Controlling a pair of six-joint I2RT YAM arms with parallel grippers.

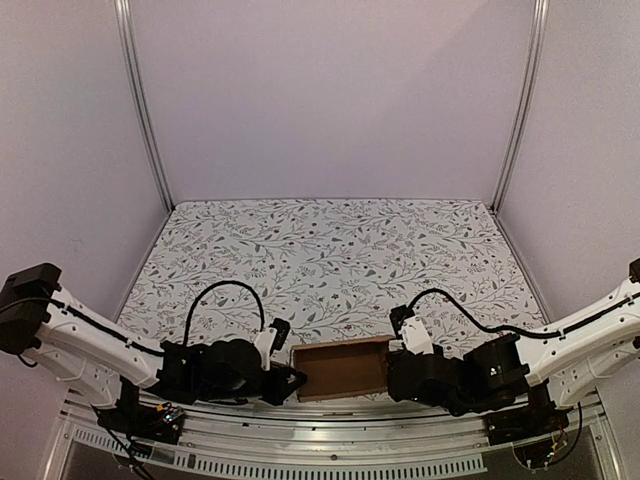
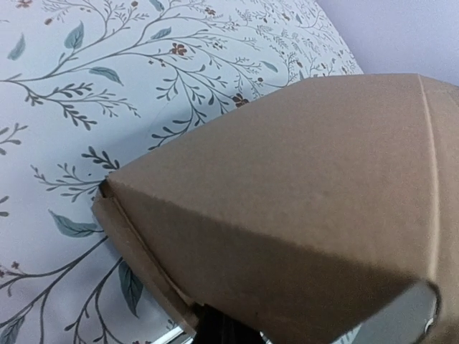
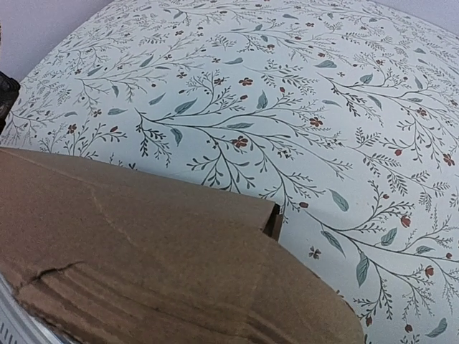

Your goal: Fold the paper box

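Observation:
The paper box (image 1: 340, 369) is plain brown cardboard, lying at the near edge of the table between both arms, its hollow side facing that edge. My left gripper (image 1: 291, 381) meets its left end and my right gripper (image 1: 393, 373) meets its right end. In the left wrist view the paper box (image 2: 301, 179) fills most of the frame and hides the fingers, except for a dark bit at the bottom. In the right wrist view the paper box (image 3: 143, 244), with creased cardboard, covers the fingers entirely. Both grippers are shut. I cannot see whether either one pinches cardboard.
A floral tablecloth (image 1: 330, 250) covers the table, with white walls and metal posts around it. An aluminium rail (image 1: 330, 446) runs along the near edge just below the box. Black cables loop above both wrists.

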